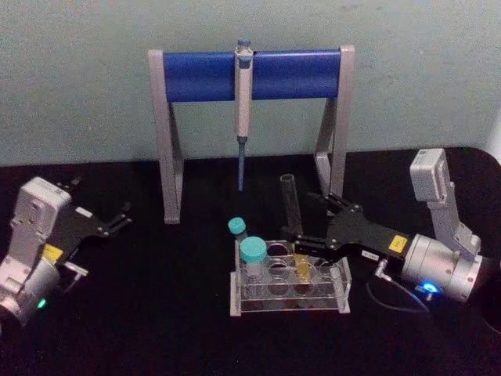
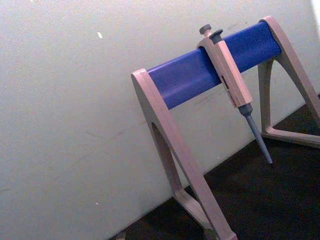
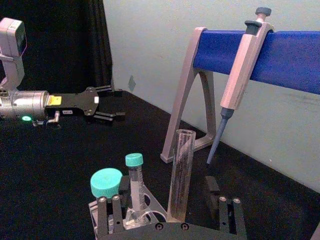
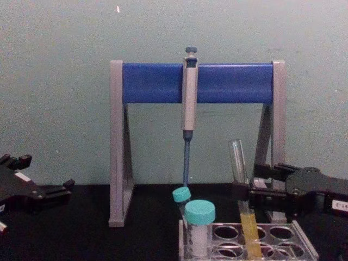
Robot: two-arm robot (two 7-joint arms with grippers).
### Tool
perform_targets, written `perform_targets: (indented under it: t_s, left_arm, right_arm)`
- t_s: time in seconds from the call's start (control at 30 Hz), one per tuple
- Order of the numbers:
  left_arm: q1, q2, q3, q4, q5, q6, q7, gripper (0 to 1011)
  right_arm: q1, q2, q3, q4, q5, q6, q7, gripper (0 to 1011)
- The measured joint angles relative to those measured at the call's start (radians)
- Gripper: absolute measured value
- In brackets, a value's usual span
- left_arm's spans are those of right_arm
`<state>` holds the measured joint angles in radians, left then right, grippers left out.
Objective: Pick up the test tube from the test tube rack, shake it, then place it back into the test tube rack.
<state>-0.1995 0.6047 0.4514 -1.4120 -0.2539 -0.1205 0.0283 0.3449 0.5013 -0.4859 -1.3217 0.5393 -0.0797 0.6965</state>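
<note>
The test tube stands upright in the clear test tube rack, with yellow-orange liquid in its lower part. My right gripper reaches in from the right at the height of the tube's clear middle. It is open, with one finger on each side of the tube. In the right wrist view the test tube rises between the fingers, apart from both. The left gripper is held open above the table at the far left, well away from the rack.
Two teal-capped tubes stand in the rack's left end. Behind the rack is the grey-and-blue pipette stand, with a pipette hanging down. A pale wall closes the back. Black tabletop lies open in front.
</note>
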Motion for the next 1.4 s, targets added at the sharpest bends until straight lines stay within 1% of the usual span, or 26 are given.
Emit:
perform_targets:
  t_s: [0.1, 0.33, 0.4, 0.47, 0.6, 0.67, 0.7, 0.77, 0.8, 0.83, 0.9, 0.93, 0.97, 1.0, 1.03, 1.07, 1.1, 1.13, 1.17, 1.2, 1.23, 1.3, 1.4]
  left_arm:
    - [0.0, 0.0, 0.0, 0.0, 0.0, 0.0, 0.0, 1001]
    - [0.0, 0.0, 0.0, 0.0, 0.0, 0.0, 0.0, 1001]
    - [0.0, 0.0, 0.0, 0.0, 0.0, 0.0, 0.0, 1001]
    - [0.0, 0.0, 0.0, 0.0, 0.0, 0.0, 0.0, 1001]
    - [0.0, 0.0, 0.0, 0.0, 0.0, 0.0, 0.0, 1001]
    - [0.0, 0.0, 0.0, 0.0, 0.0, 0.0, 0.0, 1001]
    - [0.0, 0.0, 0.0, 0.0, 0.0, 0.0, 0.0, 1001]
    - [0.0, 0.0, 0.0, 0.0, 0.0, 0.0, 0.0, 1002]
    - [0.0, 0.0, 0.0, 0.0, 0.0, 0.0, 0.0, 1001]
    - [0.0, 0.0, 0.0, 0.0, 0.0, 0.0, 0.0, 1001]
    - [0.0, 0.0, 0.0, 0.0, 0.0, 0.0, 0.0, 1001]
    - [0.0, 0.0, 0.0, 0.0, 0.0, 0.0, 0.0, 1001]
    - [0.0, 0.0, 0.0, 0.0, 0.0, 0.0, 0.0, 1001]
    - [0.0, 0.0, 0.0, 0.0, 0.0, 0.0, 0.0, 1001]
    - [0.0, 0.0, 0.0, 0.0, 0.0, 0.0, 0.0, 1001]
    - [0.0, 0.0, 0.0, 0.0, 0.0, 0.0, 0.0, 1001]
    - [0.0, 0.0, 0.0, 0.0, 0.0, 0.0, 0.0, 1001]
    - [0.0, 0.0, 0.0, 0.0, 0.0, 0.0, 0.0, 1001]
    - [0.0, 0.0, 0.0, 0.0, 0.0, 0.0, 0.0, 1001]
    - [0.0, 0.0, 0.0, 0.0, 0.0, 0.0, 0.0, 1001]
    - [0.0, 0.0, 0.0, 0.0, 0.0, 0.0, 0.0, 1001]
    - [0.0, 0.0, 0.0, 0.0, 0.0, 0.0, 0.0, 1001]
    - [0.0, 0.0, 0.0, 0.0, 0.0, 0.0, 0.0, 1001]
  right_arm:
    - [0.0, 0.0, 0.0, 0.0, 0.0, 0.0, 0.0, 1000]
    - [0.0, 0.0, 0.0, 0.0, 0.0, -0.001, 0.0, 1000]
    - [-0.003, 0.001, 0.002, -0.01, 0.0, -0.003, -0.005, 1000]
    - [-0.008, 0.002, 0.007, -0.018, 0.003, -0.007, -0.008, 1000]
    - [-0.026, 0.005, 0.028, -0.049, 0.011, -0.021, -0.032, 1000]
    - [-0.044, 0.007, 0.051, -0.077, 0.018, -0.03, -0.062, 1000]
    - [-0.06, 0.006, 0.07, -0.098, 0.021, -0.03, -0.093, 1000]
    - [-0.077, 0.006, 0.089, -0.118, 0.02, -0.03, -0.132, 1000]
    - [-0.095, 0.005, 0.11, -0.142, 0.014, -0.024, -0.182, 1000]
    - [-0.103, 0.005, 0.118, -0.151, 0.01, -0.02, -0.201, 1000]
    - [-0.121, 0.004, 0.137, -0.174, -0.006, -0.005, -0.257, 1000]
    - [-0.138, 0.002, 0.154, -0.192, -0.022, 0.017, -0.313, 1000]
    - [-0.147, 0.0, 0.162, -0.2, -0.031, 0.029, -0.339, 1000]
    - [-0.16, -0.005, 0.176, -0.211, -0.05, 0.058, -0.395, 1000]
    - [-0.16, -0.005, 0.176, -0.211, -0.05, 0.058, -0.395, 1000]
    - [-0.171, -0.011, 0.184, -0.214, -0.072, 0.086, -0.452, 1000]
    - [-0.175, -0.015, 0.186, -0.214, -0.084, 0.099, -0.475, 1000]
    - [-0.181, -0.021, 0.189, -0.213, -0.106, 0.123, -0.513, 1000]
    - [-0.182, -0.024, 0.189, -0.21, -0.115, 0.135, -0.527, 1000]
    - [-0.185, -0.029, 0.19, -0.203, -0.131, 0.159, -0.55, 1000]
    - [-0.185, -0.029, 0.19, -0.203, -0.131, 0.159, -0.55, 1000]
    - [-0.187, -0.035, 0.189, -0.192, -0.145, 0.189, -0.567, 1000]
    - [-0.19, -0.038, 0.189, -0.18, -0.156, 0.223, -0.571, 1000]
